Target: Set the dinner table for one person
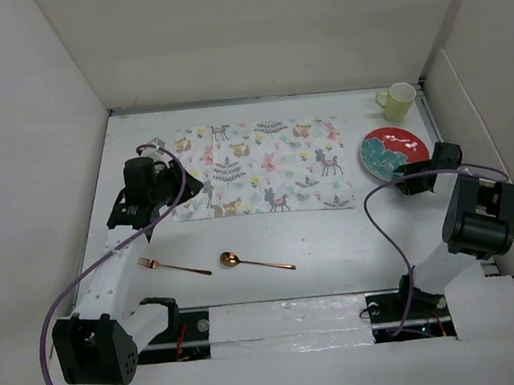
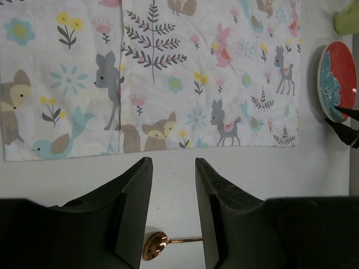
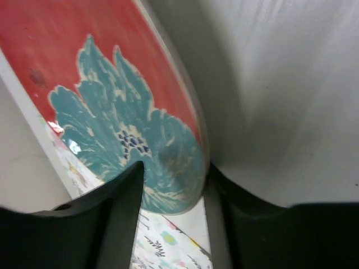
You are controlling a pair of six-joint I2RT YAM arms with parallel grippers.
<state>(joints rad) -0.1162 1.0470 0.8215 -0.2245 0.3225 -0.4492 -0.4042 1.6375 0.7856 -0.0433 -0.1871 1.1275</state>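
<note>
The dinner table (image 1: 332, 231) is a plain white tabletop. A deer-print placemat (image 1: 264, 167) lies at its middle back. A red plate with a teal flower (image 1: 394, 152) sits right of the placemat. My right gripper (image 1: 402, 176) is closing on the plate's near rim; in the right wrist view (image 3: 174, 174) one finger lies on the plate's face (image 3: 112, 84) and the other under the rim. My left gripper (image 1: 192, 187) is open and empty at the placemat's left near corner, above bare table (image 2: 172, 168). A copper spoon (image 1: 256, 262) and fork (image 1: 173, 266) lie near the front.
A pale yellow-green mug (image 1: 398, 101) stands at the back right corner, behind the plate. White walls close in the table on the left, back and right. The spoon's bowl (image 2: 154, 245) shows between my left fingers, well below them.
</note>
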